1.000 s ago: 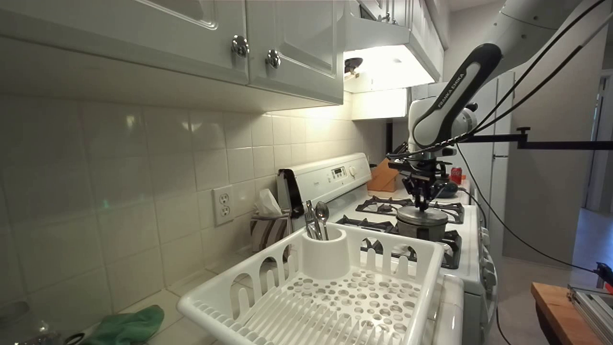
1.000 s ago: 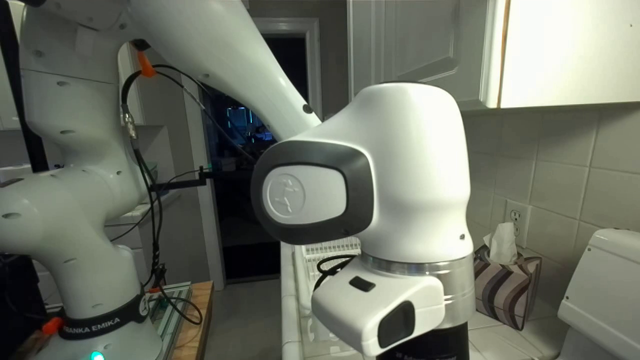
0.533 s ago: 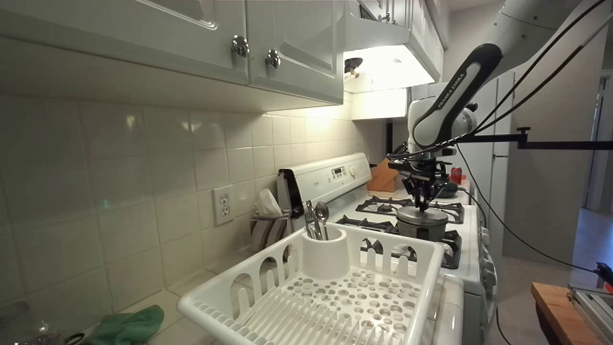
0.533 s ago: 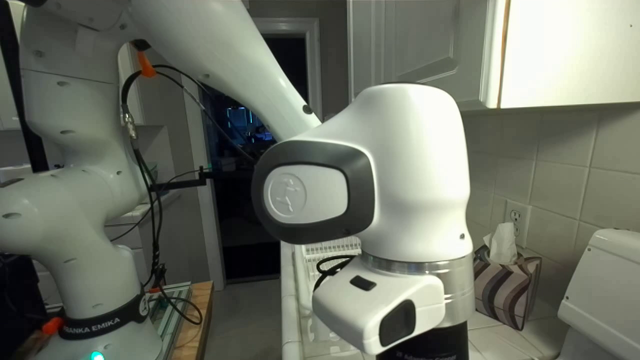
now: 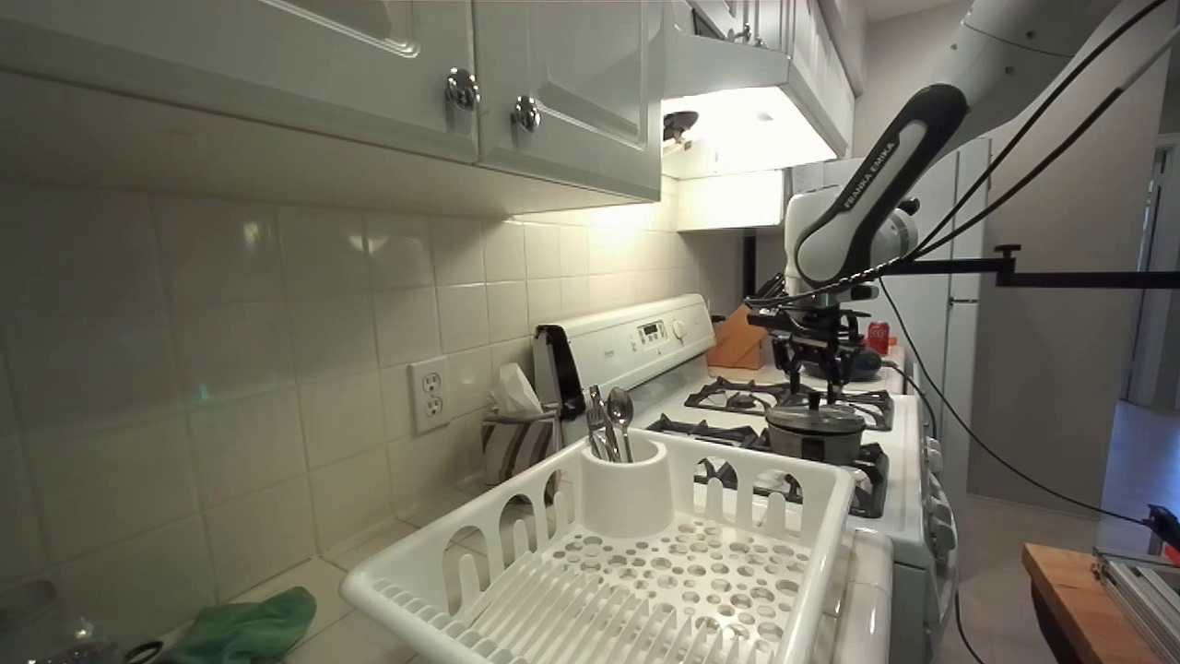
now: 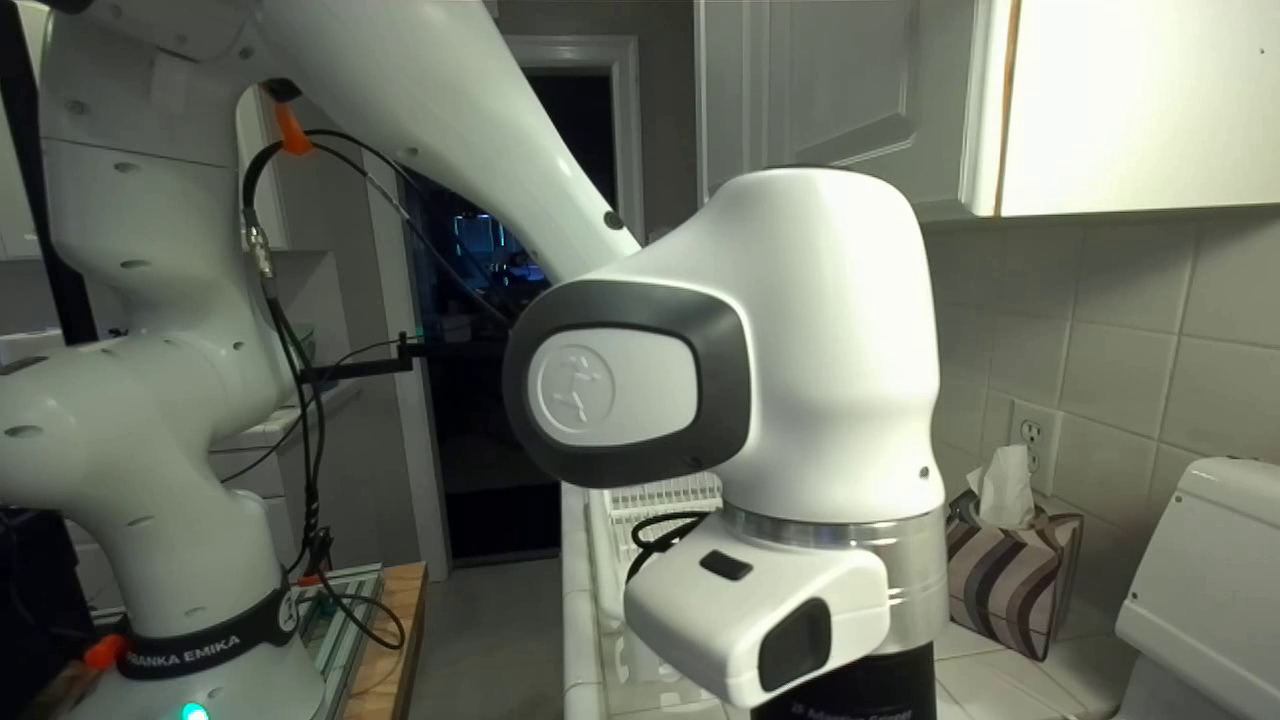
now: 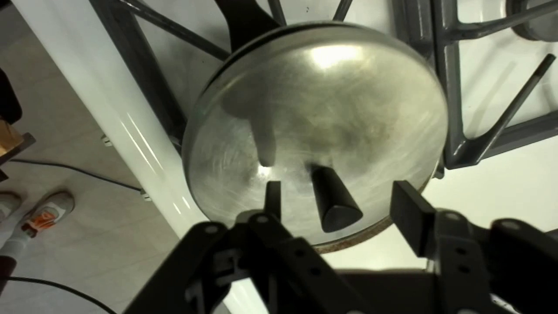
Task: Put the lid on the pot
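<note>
Spread apart since a moment ago, the claw over there now flanks the black knob of the lid, which sits on the pot.

The lid, its knob between the fingers, lies on the pot; in an exterior view, the pot stands on the stove behind the rack.

A scuffed metal lid gleams under its smooth knob near the front edge of a glossy stove; matt cloth creases along the back edge of a tiled counter bearing a smooth plastic dish rack.
</note>
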Tool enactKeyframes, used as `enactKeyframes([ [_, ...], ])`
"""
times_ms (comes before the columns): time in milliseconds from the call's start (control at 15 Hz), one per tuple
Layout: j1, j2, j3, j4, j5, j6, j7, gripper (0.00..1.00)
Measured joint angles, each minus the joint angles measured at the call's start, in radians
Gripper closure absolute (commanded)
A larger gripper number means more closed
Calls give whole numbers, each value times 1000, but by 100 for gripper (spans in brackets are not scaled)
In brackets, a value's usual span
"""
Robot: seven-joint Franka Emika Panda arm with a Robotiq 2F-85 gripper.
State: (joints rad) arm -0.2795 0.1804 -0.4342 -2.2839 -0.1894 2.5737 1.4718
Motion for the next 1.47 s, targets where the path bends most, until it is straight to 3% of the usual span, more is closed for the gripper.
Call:
enactKeyframes([
  [333, 0, 0, -1, 0, -2, -5, 6, 0],
  [400, 0, 0, -1, 0, -3, -7, 7, 25],
  [533, 0, 0, -1, 0, -3, -15, 8, 34],
  [1133, -1, 17, -2, 2, -3, -20, 19, 98],
  [1467, -1, 19, -3, 8, -3, -23, 21, 94],
])
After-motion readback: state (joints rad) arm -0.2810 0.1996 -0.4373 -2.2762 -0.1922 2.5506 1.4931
